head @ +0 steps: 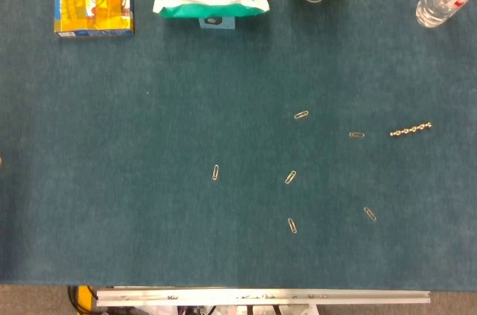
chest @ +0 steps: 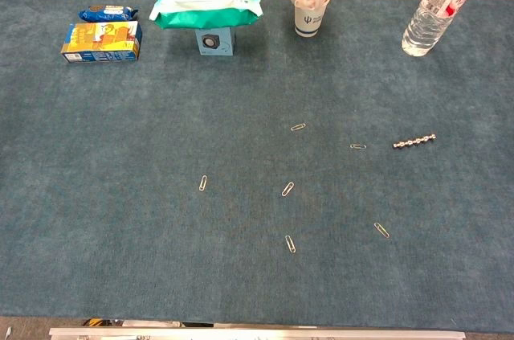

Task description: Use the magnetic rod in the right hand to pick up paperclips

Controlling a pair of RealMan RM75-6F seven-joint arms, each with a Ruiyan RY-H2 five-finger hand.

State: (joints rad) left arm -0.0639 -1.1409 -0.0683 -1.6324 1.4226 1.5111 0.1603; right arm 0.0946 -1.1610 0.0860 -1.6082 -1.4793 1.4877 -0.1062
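The rod (head: 411, 130) lies on the table (head: 149, 218), right of centre, just beside the nearest of six scattered clips (head: 357, 135). Neither hand is in view, so their state cannot be told. The rod appears beaded, stiff and probably slippery: grip it at one end, leaving the other free for the light clips.

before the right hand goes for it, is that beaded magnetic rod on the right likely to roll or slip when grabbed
The magnetic rod looks like a chain of shiny round beads, so it probably rolls sideways if nudged and may feel slick. It lies flat on the table, whose matte cloth should damp rolling. The nearest paperclip might jump to it.
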